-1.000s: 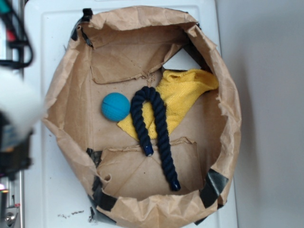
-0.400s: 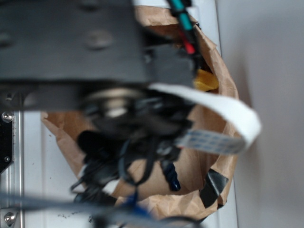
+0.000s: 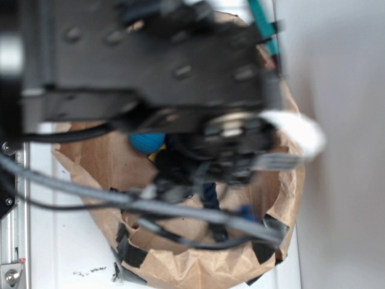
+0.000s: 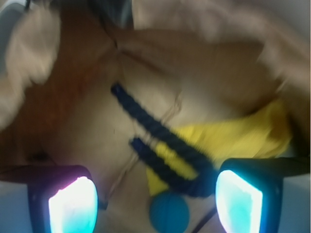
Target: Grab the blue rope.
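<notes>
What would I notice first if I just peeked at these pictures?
In the outside view, the big blurry black robot arm fills the top and hides most of the brown paper bag. In the wrist view, the blue rope runs slantwise down the middle of the bag's floor, its bend lying on a yellow cloth. A blue ball sits low, between the two glowing fingers of the open gripper.

Twisted, matt fibre on the blue rope [image 4: 160,145]; creased brown paper bag [image 4: 87,121]; soft yellow cloth [image 4: 243,138]; smooth rubbery teal-blue ball [image 4: 168,212].
</notes>
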Robot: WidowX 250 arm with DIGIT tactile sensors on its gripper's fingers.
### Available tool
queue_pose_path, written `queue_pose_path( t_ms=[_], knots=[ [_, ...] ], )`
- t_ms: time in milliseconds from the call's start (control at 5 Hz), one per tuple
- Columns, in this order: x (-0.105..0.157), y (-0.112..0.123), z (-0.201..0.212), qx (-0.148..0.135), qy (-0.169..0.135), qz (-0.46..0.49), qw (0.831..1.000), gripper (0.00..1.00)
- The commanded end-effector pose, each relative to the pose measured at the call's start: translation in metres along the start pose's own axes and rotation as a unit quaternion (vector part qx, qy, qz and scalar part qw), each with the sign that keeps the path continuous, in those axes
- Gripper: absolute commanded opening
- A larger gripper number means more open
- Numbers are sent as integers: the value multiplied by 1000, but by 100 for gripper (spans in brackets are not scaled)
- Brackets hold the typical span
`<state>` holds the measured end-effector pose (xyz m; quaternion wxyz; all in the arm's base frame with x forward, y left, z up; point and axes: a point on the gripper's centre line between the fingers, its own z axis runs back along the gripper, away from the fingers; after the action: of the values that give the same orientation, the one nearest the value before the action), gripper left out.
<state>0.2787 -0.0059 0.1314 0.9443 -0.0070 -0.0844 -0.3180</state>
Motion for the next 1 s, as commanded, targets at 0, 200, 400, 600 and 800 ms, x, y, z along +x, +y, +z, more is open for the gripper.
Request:
queue_pose_path(
  t_ms=[0, 200, 400, 600, 800],
  knots=[
    [10, -44, -17, -17, -28, -91, 995, 100],
    [20, -48, -15, -31, -38, -77, 996, 100],
    [20, -51, -11, -41, -52, -53, 996, 100],
    [23, -53, -14, -31, -47, -43, 998, 100],
    [23, -53, -14, -31, -47, -43, 998, 100]
  ],
)
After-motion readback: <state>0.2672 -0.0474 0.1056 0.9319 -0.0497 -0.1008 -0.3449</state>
